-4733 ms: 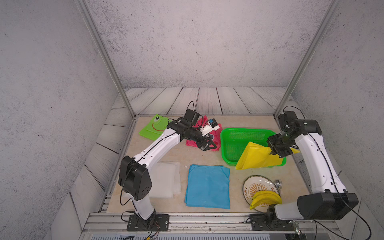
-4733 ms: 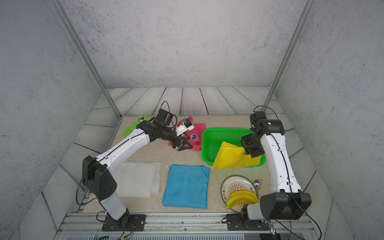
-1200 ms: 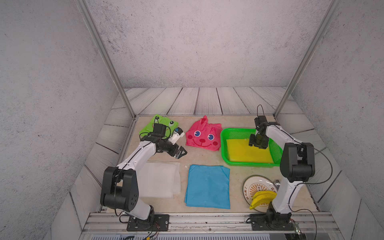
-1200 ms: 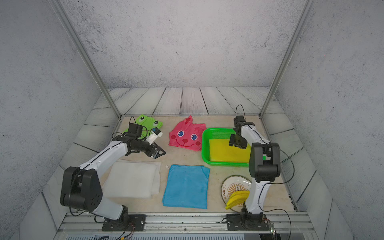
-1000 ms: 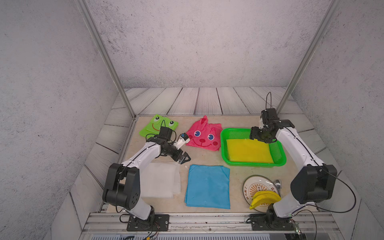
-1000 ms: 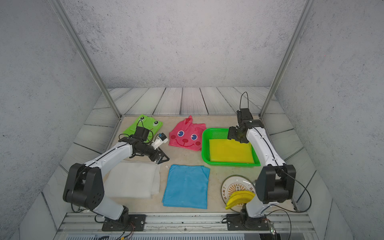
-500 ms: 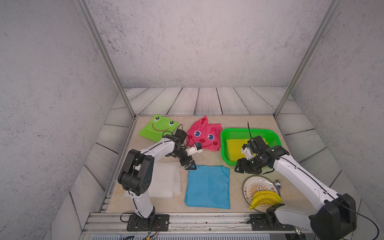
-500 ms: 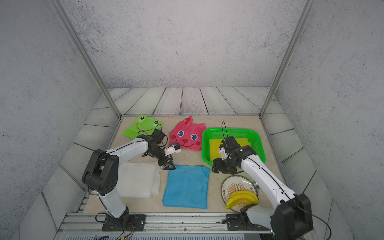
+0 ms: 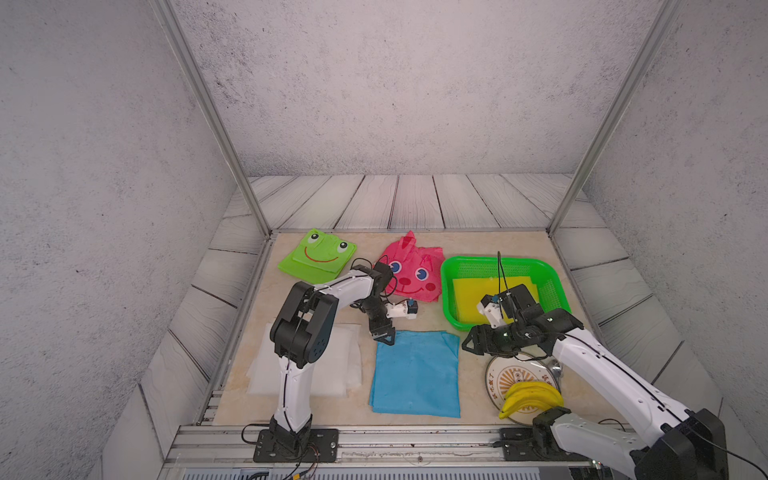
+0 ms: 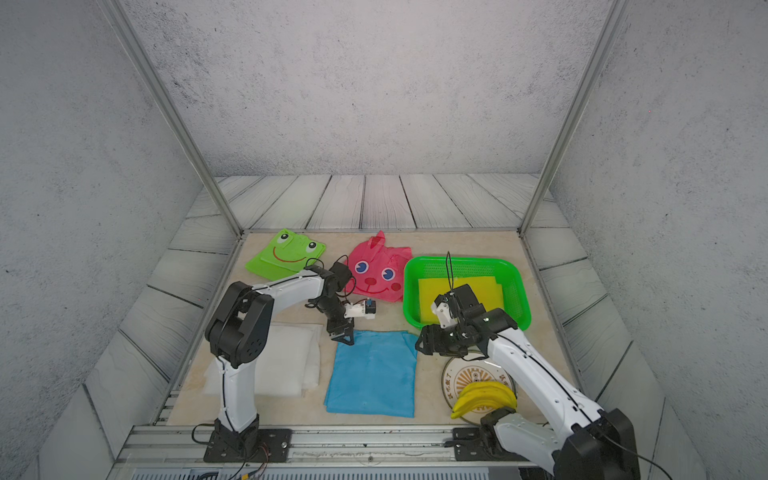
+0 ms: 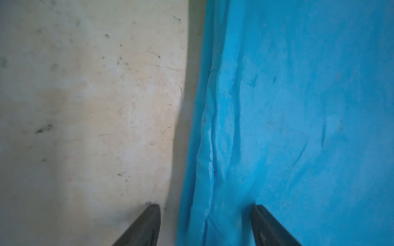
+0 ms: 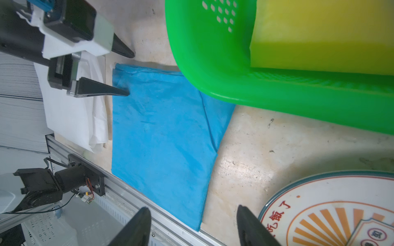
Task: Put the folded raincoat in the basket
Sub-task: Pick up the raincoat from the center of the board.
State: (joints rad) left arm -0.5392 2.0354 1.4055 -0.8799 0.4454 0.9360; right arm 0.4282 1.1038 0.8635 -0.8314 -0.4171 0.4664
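Note:
The folded blue raincoat [image 9: 415, 374] [image 10: 374, 374] lies flat on the table, left of the basket's near corner. My left gripper [image 9: 384, 334] [image 10: 345, 334] is open at its far left corner. In the left wrist view the jaws [image 11: 205, 206] straddle the raincoat's edge [image 11: 298, 106], one finger on bare table and one over the cloth. My right gripper [image 9: 467, 347] [image 12: 193, 209] hangs open by the far right corner, holding nothing. The green basket [image 9: 446, 299] [image 10: 409, 291] [image 12: 213, 64] holds a folded yellow raincoat [image 9: 467, 295] [image 12: 319, 32].
A white folded raincoat [image 9: 336, 365] lies left of the blue one. A green frog raincoat [image 9: 318, 257] and a pink rabbit one [image 9: 415, 274] lie at the back. A plate [image 9: 498, 370] with bananas [image 9: 532, 399] sits by the right arm. A metal rail [image 12: 128, 196] runs along the front.
My right arm left the basket and came down to the blue raincoat's right corner. My left arm came down to its left corner, and its jaws narrowed.

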